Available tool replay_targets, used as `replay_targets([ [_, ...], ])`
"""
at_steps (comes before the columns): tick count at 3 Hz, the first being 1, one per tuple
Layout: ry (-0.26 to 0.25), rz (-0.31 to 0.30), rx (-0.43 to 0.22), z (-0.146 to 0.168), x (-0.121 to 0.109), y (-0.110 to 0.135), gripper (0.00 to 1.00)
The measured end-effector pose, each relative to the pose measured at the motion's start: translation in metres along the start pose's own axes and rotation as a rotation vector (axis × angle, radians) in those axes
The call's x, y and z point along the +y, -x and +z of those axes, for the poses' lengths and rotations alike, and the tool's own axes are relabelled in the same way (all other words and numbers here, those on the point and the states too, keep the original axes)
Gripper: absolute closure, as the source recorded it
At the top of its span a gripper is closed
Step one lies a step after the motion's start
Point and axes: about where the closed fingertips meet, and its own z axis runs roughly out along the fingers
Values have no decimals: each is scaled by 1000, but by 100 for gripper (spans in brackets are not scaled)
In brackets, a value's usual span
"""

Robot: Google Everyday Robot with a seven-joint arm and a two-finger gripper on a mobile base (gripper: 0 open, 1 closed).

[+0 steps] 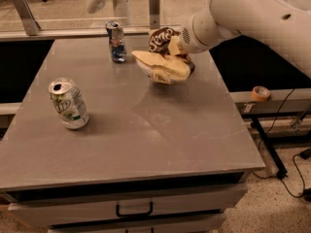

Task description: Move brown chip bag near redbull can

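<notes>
The brown chip bag (163,57) is dark brown on top with white lettering and pale yellow below. It hangs tilted above the back of the grey table (146,130), held by my gripper (179,48), which is shut on the bag's right side. The white arm comes in from the upper right. The redbull can (116,41) stands upright at the table's back edge, a short way left of the bag.
A green-and-white 7UP can (68,104) stands upright at the table's left. A drawer with a black handle (134,210) is below the front edge. A tape roll (261,92) lies on a ledge at the right. Cables run over the floor.
</notes>
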Motion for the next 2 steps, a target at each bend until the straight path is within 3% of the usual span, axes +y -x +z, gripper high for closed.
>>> replay_targets([
  [2,53,-16,-34,27,20,32,61],
])
